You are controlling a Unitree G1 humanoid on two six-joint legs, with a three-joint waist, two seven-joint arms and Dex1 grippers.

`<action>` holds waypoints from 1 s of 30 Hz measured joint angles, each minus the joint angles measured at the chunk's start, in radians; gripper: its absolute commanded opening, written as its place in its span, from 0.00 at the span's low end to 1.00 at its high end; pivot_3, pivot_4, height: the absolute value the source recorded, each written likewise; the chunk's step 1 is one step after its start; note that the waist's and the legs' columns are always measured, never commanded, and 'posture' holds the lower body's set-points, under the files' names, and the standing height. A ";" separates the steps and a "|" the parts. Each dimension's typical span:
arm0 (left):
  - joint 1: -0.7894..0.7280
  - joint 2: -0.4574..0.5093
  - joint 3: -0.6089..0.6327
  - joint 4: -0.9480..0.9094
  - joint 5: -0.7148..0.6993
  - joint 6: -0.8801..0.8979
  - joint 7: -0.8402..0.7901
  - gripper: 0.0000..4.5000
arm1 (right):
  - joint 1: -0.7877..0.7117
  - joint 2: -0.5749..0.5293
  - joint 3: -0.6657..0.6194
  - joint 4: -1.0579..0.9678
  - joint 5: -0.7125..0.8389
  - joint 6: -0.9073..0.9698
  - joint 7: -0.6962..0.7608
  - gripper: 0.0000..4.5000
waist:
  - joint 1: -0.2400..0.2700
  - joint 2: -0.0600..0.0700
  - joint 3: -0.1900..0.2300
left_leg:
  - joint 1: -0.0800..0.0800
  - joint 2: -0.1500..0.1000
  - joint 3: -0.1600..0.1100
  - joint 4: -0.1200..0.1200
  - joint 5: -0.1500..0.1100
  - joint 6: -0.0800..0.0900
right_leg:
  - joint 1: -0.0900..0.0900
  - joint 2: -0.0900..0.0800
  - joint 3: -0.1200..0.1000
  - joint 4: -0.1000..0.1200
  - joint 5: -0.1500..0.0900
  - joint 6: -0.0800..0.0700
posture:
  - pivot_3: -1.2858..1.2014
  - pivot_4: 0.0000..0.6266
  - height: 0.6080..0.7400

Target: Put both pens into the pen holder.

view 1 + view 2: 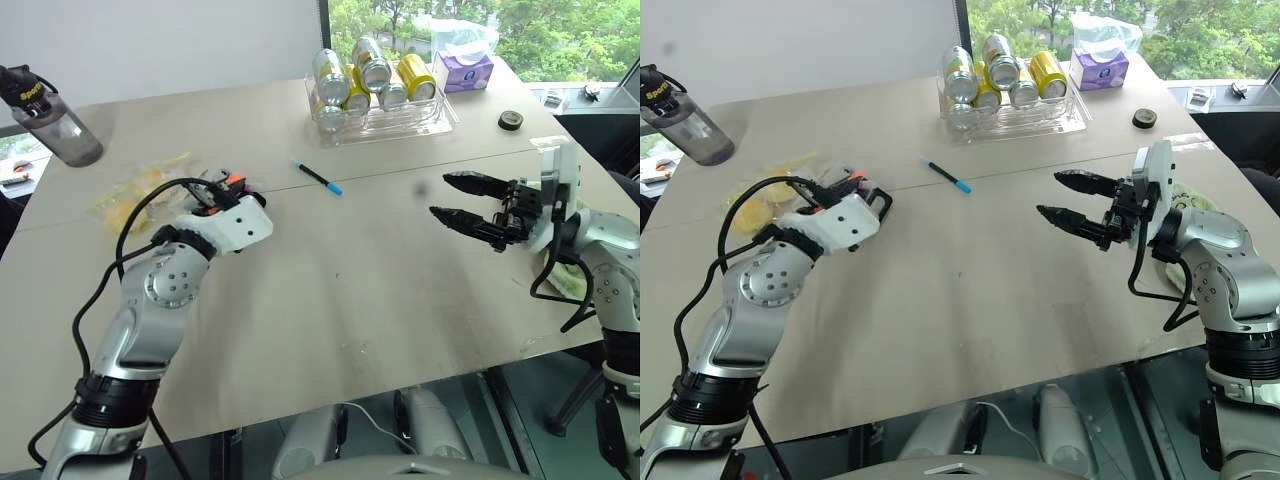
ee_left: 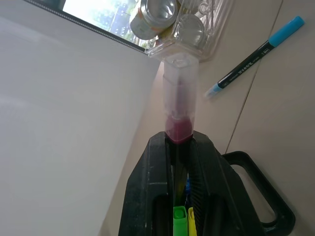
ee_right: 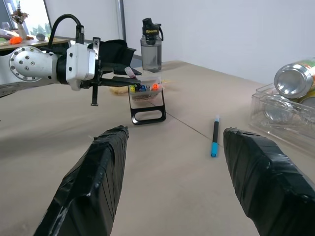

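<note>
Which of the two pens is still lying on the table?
The black pen with light-blue ends, lying in front of the tray of cans. The other, pink-ended pen is clamped in the left gripper's fingers.

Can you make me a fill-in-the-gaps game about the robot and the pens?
1. The left pincer is shut on the pen with the ____ end.
2. The right pincer is ____ and holds nothing.
3. The black pen with blue ends lies on the ____.
4. The clear tray holds drink ____.

Missing words: pink; open; table; cans
</note>
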 measured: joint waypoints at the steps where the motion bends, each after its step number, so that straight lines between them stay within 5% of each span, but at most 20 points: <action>1: -0.006 -0.003 0.000 0.003 0.003 0.010 0.000 0.00 | -0.001 0.001 0.000 0.000 0.000 -0.001 -0.002 0.73 | 0.000 0.000 0.000 | 0.000 0.000 0.000 0.000 0.000 0.000 | 0.000 0.000 0.000 0.000 0.000 0.000 | 0.52 0.24 0.99; 4: -0.031 -0.010 -0.001 0.008 0.009 0.040 -0.001 0.00 | -0.002 0.006 0.000 0.000 0.000 -0.007 -0.006 0.73 | 0.000 0.000 0.000 | 0.000 0.000 0.000 0.000 0.000 0.000 | 0.000 0.000 0.000 0.000 0.000 0.000 | 0.52 0.24 0.99; 14: -0.065 -0.030 -0.001 0.010 0.026 0.102 0.009 0.99 | -0.005 0.009 0.001 0.000 -0.003 -0.023 -0.022 0.74 | -0.001 0.000 0.000 | 0.000 0.000 0.000 0.001 0.000 0.000 | 0.000 0.000 0.000 0.001 0.000 0.000 | 0.52 0.24 0.99; 30: -0.128 -0.120 0.019 0.042 -0.039 0.140 0.002 0.99 | -0.005 0.026 0.007 0.003 -0.011 -0.039 -0.032 0.74 | 0.003 0.000 0.000 | -0.001 0.000 0.000 0.003 0.000 0.000 | 0.000 0.000 -0.001 0.003 0.000 0.000 | 0.52 0.24 0.99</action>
